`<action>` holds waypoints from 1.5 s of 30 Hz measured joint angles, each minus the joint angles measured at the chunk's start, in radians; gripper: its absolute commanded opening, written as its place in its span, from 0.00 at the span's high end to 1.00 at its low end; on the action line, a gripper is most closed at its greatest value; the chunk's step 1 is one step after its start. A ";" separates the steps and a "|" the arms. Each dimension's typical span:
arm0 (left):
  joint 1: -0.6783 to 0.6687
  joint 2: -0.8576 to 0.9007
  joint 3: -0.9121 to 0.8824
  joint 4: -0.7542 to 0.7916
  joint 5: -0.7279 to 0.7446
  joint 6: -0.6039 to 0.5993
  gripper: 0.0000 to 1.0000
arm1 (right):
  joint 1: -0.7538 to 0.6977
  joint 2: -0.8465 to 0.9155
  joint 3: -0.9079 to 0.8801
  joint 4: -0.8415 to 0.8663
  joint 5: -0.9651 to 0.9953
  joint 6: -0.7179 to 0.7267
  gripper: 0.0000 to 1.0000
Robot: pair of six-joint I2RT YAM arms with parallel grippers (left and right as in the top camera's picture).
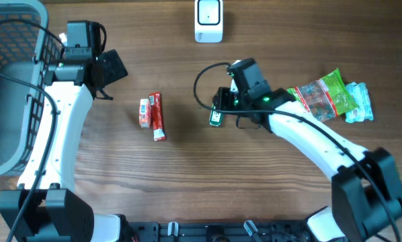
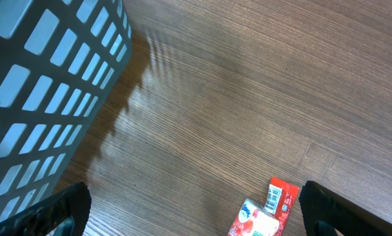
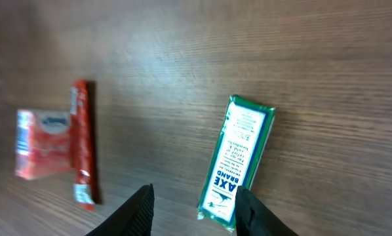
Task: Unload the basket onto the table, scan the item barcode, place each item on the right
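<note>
Right pincer (image 3: 195, 196) apart above green AXE BRAND box (image 3: 240, 157) | left pincer (image 2: 193, 200) wide apart | red packet (image 2: 279, 198) barcode showing

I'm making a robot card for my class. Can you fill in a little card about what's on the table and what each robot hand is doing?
table: brown wood
basket: grey, far left
white device: top middle, probably the scanner
green box: lying flat, one end below the right fingers, not squeezed
red packets: two, side by side, left of the box
snack bags: far right
left gripper: wide open, empty, near the basket
right gripper: partly open, low over the box
</note>
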 measured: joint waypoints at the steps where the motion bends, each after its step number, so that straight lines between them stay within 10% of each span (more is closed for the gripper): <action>1: 0.000 0.000 0.000 0.000 0.000 0.000 0.00 | -0.002 -0.003 0.000 -0.004 0.000 0.018 0.63; 16: 0.000 0.000 0.000 0.000 0.000 0.000 0.00 | -0.002 0.087 -0.133 0.107 0.000 0.234 0.70; 45: 0.000 0.000 0.000 0.000 0.000 0.000 0.00 | -0.005 0.091 -0.169 0.229 0.008 0.219 0.69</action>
